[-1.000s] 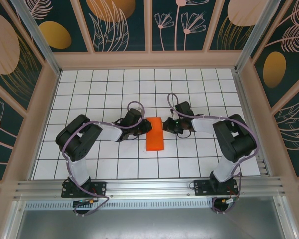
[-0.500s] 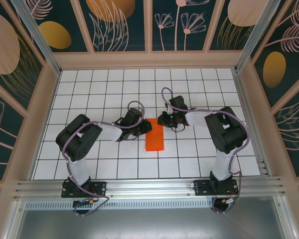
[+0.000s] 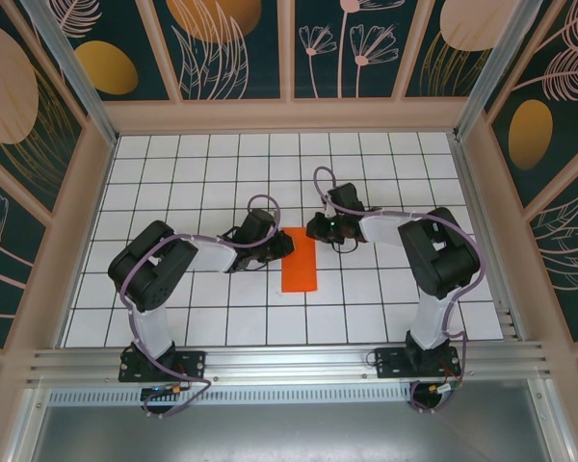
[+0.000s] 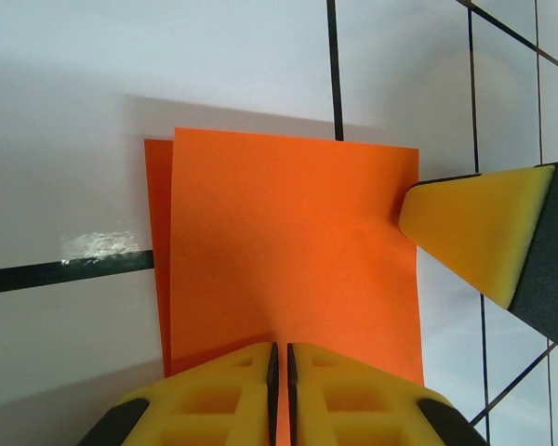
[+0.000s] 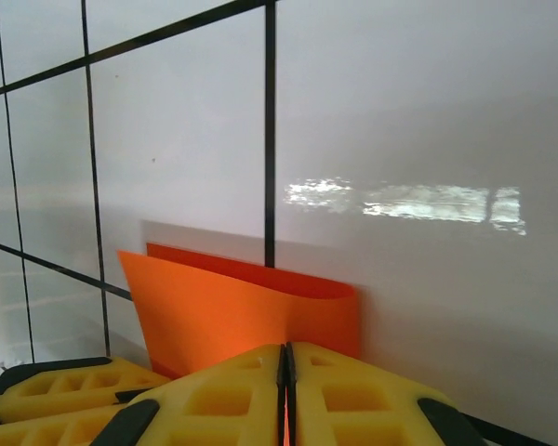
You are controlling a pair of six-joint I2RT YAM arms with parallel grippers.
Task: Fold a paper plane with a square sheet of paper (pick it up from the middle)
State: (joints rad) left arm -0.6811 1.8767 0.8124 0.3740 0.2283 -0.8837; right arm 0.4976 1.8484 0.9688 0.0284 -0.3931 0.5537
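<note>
From above, the thin bright orange paper sheet (image 3: 299, 262) lay folded into a narrow upright rectangle near the middle of the white gridded counter (image 3: 173, 173), between the two arms; the left tool (image 3: 285, 247) reached its left long edge near the far end, and the right tool (image 3: 313, 229) sat at its far right corner; at that range the fingers of both were too small to tell how they stood.

The left wrist camera gave what the overhead did not; the sheet (image 4: 288, 242) was in two layers that did not quite match, a thin strip of the lower layer showing past the upper one on the left of that picture; the left tool (image 4: 280, 372) had its yellow pads clenched, only a hairline slit between them, with the sheet running on beneath them, so it was pressing the paper down; from the right a yellow-padded finger (image 4: 474, 228) of the right tool touched the sheet's edge near its far corner.

The right wrist camera looked low across the counter (image 5: 400, 111); there the paper (image 5: 232, 311) stood up off the surface in a gentle curve with a darker layer behind it; the right tool (image 5: 285, 381) was clenched on it, orange showing in the slit; the left tool's yellow fingers (image 5: 56, 395) lay at lower left.
</note>
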